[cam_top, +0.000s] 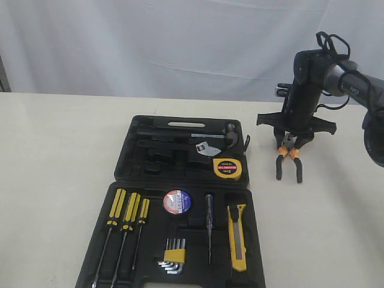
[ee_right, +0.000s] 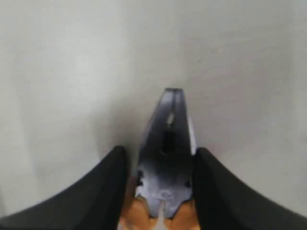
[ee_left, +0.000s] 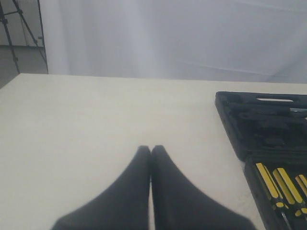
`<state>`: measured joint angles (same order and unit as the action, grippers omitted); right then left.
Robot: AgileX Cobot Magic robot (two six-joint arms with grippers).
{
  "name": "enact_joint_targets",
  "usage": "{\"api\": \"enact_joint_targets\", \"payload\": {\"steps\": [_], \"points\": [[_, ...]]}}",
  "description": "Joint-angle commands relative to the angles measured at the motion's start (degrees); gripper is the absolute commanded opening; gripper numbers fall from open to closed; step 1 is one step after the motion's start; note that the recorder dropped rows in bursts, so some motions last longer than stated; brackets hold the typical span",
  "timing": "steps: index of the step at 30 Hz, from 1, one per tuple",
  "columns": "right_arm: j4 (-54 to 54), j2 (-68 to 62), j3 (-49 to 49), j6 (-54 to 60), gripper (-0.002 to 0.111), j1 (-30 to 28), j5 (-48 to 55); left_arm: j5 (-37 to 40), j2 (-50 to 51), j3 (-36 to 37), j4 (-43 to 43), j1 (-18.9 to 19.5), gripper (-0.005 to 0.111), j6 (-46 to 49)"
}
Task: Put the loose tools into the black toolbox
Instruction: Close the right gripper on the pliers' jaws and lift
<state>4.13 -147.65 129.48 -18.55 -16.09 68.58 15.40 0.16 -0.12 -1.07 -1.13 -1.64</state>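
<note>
The orange-handled pliers (cam_top: 288,157) lie on the table to the right of the black toolbox (cam_top: 123,157). My right gripper (cam_top: 289,143) comes down over their head, its fingers either side of the grey steel head of the pliers (ee_right: 168,143). One finger touches and a thin gap shows at the other, so the right gripper (ee_right: 159,151) is open. In the open toolbox sit the yellow tape measure (cam_top: 228,168), the black tape roll (cam_top: 177,201) and the yellow-black utility knife (cam_top: 237,237). My left gripper (ee_left: 151,148) is shut and empty over bare table, left of the toolbox (ee_left: 249,124).
Yellow-handled screwdrivers (cam_top: 126,210), a hex key set (cam_top: 173,255), a thin tester screwdriver (cam_top: 209,225) and a hammer (cam_top: 210,135) fill other recesses. The screwdrivers (ee_left: 280,184) also show in the left wrist view. A white curtain hangs behind the table.
</note>
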Motion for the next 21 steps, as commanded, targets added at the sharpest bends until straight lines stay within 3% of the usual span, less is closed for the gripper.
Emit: {"api": "enact_joint_targets", "payload": {"steps": [1, 21], "points": [[2.25, -0.53, 0.34, -3.41, 0.000, -0.43, 0.95, 0.03, -0.16, 0.12, -0.14, -0.12, 0.000, -0.05], [-1.52, -0.53, 0.34, -6.10, 0.000, -0.43, 1.38, 0.03, -0.16, 0.12, -0.14, -0.12, 0.000, -0.05]]}}
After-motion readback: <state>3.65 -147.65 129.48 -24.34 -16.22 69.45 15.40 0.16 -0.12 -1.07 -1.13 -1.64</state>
